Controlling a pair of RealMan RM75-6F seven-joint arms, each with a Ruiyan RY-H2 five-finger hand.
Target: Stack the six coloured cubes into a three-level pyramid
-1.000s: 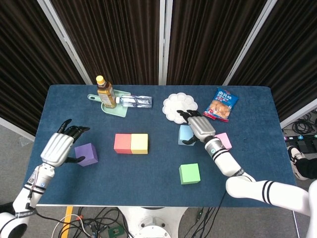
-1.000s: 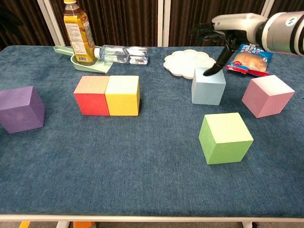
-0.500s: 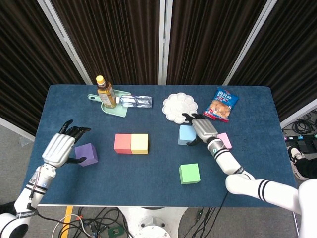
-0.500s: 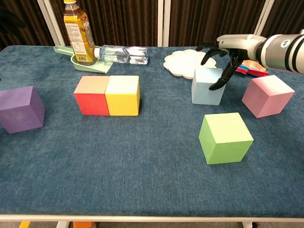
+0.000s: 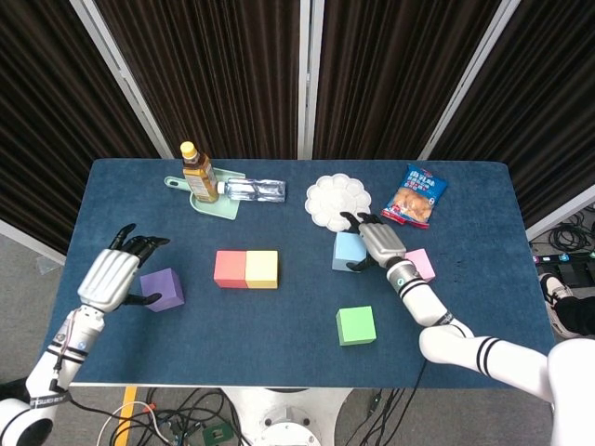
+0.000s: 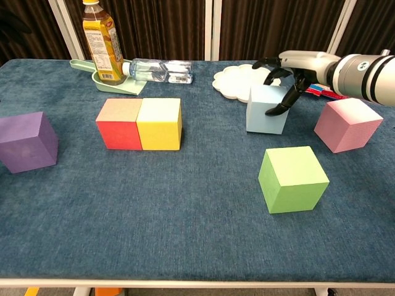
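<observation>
The right hand (image 6: 285, 73) grips the light blue cube (image 6: 265, 112), fingers draped over its top and thumb pressed to its front face; the cube sits slightly tilted on the blue worktop (image 6: 185, 203), between the white palette dish (image 6: 237, 80) and the green cube (image 6: 291, 179), with the pink cube (image 6: 347, 123) to its right. The left hand (image 5: 113, 277) hovers beside the purple cube (image 5: 164, 288), fingers apart, holding nothing. The red cube (image 6: 118, 124) and yellow cube (image 6: 159, 123) stand touching.

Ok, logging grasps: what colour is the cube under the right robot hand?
Light blue cube, clearest in the chest view.
</observation>
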